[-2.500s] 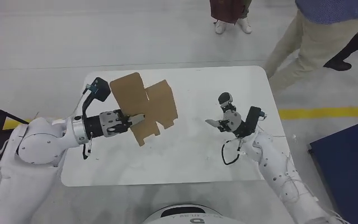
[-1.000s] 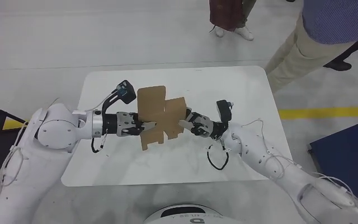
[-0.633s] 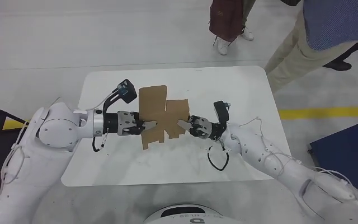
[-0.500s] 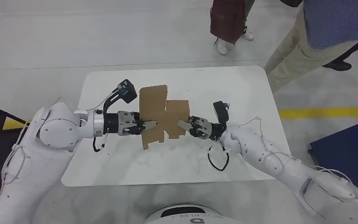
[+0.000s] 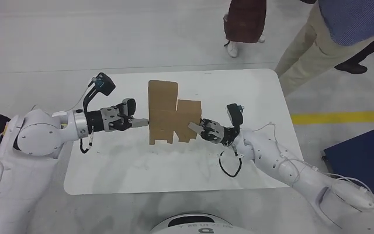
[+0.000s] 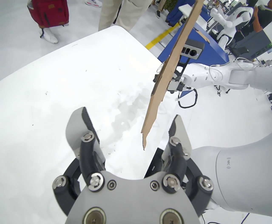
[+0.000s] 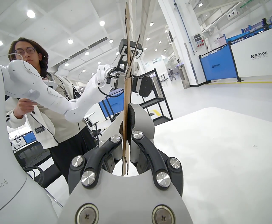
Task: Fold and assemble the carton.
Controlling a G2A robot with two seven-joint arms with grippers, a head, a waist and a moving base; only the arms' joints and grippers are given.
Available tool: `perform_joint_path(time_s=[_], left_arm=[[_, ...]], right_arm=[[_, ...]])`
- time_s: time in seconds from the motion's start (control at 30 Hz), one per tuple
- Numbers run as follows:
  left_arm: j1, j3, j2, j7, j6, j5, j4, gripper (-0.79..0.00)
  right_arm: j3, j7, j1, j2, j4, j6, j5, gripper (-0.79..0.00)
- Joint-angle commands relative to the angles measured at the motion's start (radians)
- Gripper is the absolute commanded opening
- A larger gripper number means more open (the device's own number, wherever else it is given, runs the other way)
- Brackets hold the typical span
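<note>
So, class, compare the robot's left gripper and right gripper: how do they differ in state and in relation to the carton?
The left gripper is open; the right gripper is shut on the carton. The left gripper holds nothing, the carton's edge close by but ungripped; the right gripper alone carries the carton. Both face each other across it, above the table.

You've got a white table (image 5: 251, 93) on pale grey floor (image 5: 58, 35), a yellow line (image 5: 333, 117), blue partitions (image 7: 218, 63), round ceiling lights (image 7: 30, 13)
</note>
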Motion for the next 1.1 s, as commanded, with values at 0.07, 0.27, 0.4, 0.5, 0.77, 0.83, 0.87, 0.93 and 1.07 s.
perform_joint_path(time_s=[0.07, 0.27, 0.4, 0.5, 0.77, 0.83, 0.87, 0.93, 1.07], left_arm=[[-0.001, 0.001, 0.0, -0.001, 0.0, 0.0, 0.0, 0.0], [-0.001, 0.001, 0.0, -0.001, 0.0, 0.0, 0.0, 0.0], [-0.001, 0.001, 0.0, -0.001, 0.0, 0.0, 0.0, 0.0], [-0.001, 0.001, 0.0, -0.001, 0.0, 0.0, 0.0, 0.0], [-0.001, 0.001, 0.0, -0.001, 0.0, 0.0, 0.0, 0.0], [-0.001, 0.001, 0.0, -0.001, 0.0, 0.0, 0.0, 0.0], [-0.001, 0.001, 0.0, -0.001, 0.0, 0.0, 0.0, 0.0], [-0.001, 0.001, 0.0, -0.001, 0.0, 0.0, 0.0, 0.0], [-0.001, 0.001, 0.0, -0.001, 0.0, 0.0, 0.0, 0.0]], right_arm=[[0.002, -0.001, -0.005, 0.0, -0.005, 0.001, 0.009, -0.785], [-0.001, 0.009, -0.047, 0.011, -0.062, 0.0, 0.214, -0.785], [-0.012, 0.024, -0.05, 0.034, -0.092, 0.0, 0.261, -0.785], [-0.023, 0.029, -0.048, 0.05, -0.126, 0.0, 0.288, -0.785], [-0.013, 0.055, -0.037, 0.065, -0.099, 0.0, 0.27, -0.785], [-0.013, 0.055, -0.037, 0.065, -0.099, 0.0, 0.27, -0.785], [-0.013, 0.055, -0.037, 0.065, -0.099, 0.0, 0.27, -0.785], [-0.014, 0.055, -0.043, 0.064, -0.102, 0.0, 0.282, -0.785], [-0.085, 0.105, -0.114, 0.055, -0.254, 0.0, 0.75, -0.785]])
